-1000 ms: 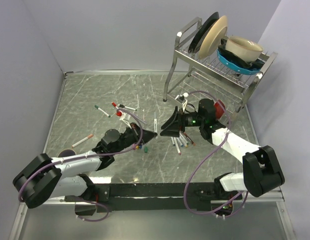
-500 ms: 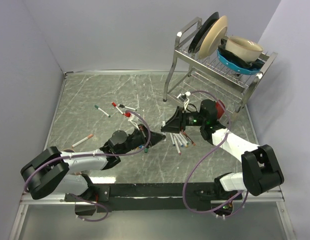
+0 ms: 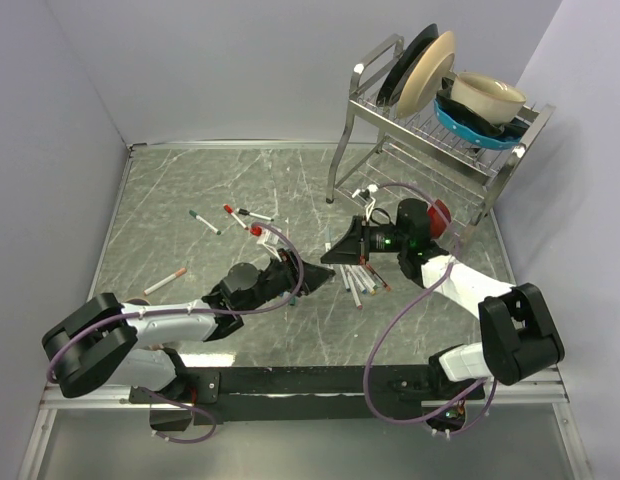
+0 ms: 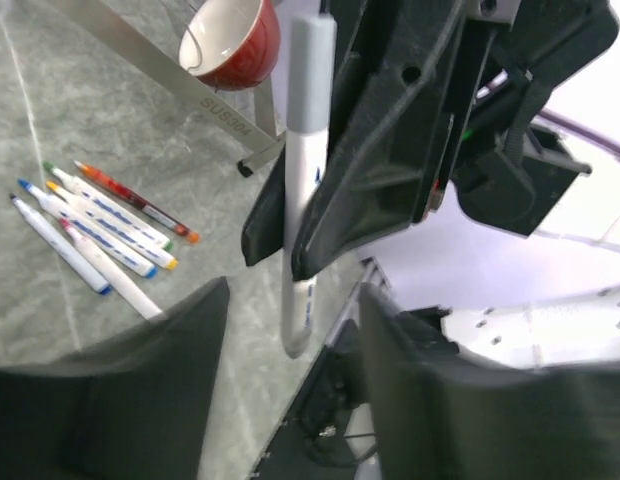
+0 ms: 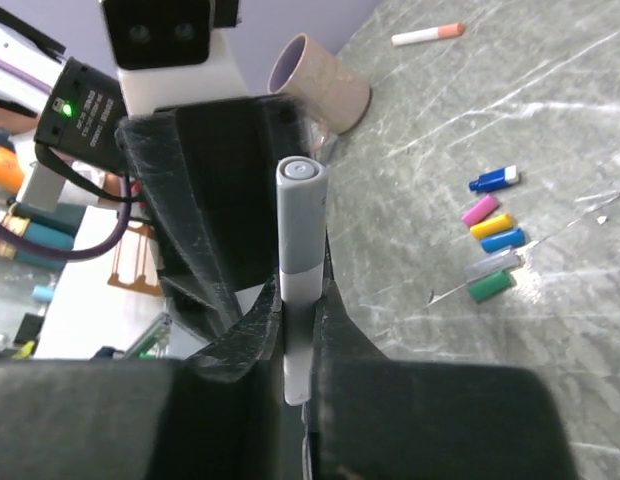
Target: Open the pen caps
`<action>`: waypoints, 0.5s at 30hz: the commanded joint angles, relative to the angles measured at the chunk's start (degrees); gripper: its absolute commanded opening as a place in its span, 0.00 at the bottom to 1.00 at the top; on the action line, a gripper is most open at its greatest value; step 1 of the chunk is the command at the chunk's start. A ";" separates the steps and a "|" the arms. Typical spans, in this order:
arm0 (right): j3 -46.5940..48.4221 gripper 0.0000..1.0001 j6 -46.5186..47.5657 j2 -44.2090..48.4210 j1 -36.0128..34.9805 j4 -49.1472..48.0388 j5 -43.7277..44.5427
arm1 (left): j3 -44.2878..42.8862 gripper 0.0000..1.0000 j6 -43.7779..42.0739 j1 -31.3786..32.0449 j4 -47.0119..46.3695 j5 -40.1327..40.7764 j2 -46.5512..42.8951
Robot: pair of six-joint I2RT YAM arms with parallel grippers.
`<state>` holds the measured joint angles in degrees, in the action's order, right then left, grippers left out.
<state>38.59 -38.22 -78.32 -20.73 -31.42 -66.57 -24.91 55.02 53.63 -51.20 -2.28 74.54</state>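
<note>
A white-barrelled pen (image 5: 301, 300) with a grey cap (image 5: 301, 215) on its end is pinched at the barrel by my right gripper (image 5: 300, 335), which is shut on it. In the left wrist view the same pen (image 4: 302, 190) stands between the right gripper's black fingers, grey cap (image 4: 312, 70) uppermost. My left gripper (image 4: 290, 385) is open, its fingers either side of the pen's lower end without touching it. From above, both grippers meet mid-table, left (image 3: 313, 273), right (image 3: 332, 256). Several loose pen caps (image 5: 490, 225), blue, pink, yellow and green, lie on the table.
Uncapped pens lie in a bunch (image 3: 362, 282) under the right arm, and more pens (image 3: 240, 215) lie to the back left, one (image 3: 165, 280) apart. A dish rack (image 3: 430, 110) with plates and bowls stands back right, a red bowl (image 3: 440, 213) beneath it. A cup (image 5: 320, 85) stands near the left arm.
My left arm has carried the pen right to the right gripper. The right jaws, wide a second ago, have shut on the barrel, and the left jaws have parted from it.
</note>
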 commanded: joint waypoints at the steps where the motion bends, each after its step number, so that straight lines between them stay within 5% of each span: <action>1: 4.91 0.00 10.42 0.37 -0.19 10.04 -1.99 | -0.16 0.78 -1.94 0.08 -0.13 2.11 -4.13; 2: 6.48 0.00 12.53 0.28 -0.19 12.41 -2.77 | 0.29 0.99 -2.29 0.08 1.26 2.11 -5.27; 8: 9.83 0.00 22.21 -2.62 -0.27 23.84 -8.74 | -1.19 0.99 -6.07 -0.01 11.10 10.01 -13.45; 15: 11.95 0.00 31.27 -1.83 -1.77 30.98 -9.02 | -6.64 0.99 -7.83 -0.45 18.68 14.06 -12.50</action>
<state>47.51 -13.45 -80.71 -21.58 -4.54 -73.19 -27.27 49.78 53.56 -36.69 8.69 61.10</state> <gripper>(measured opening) 0.208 0.994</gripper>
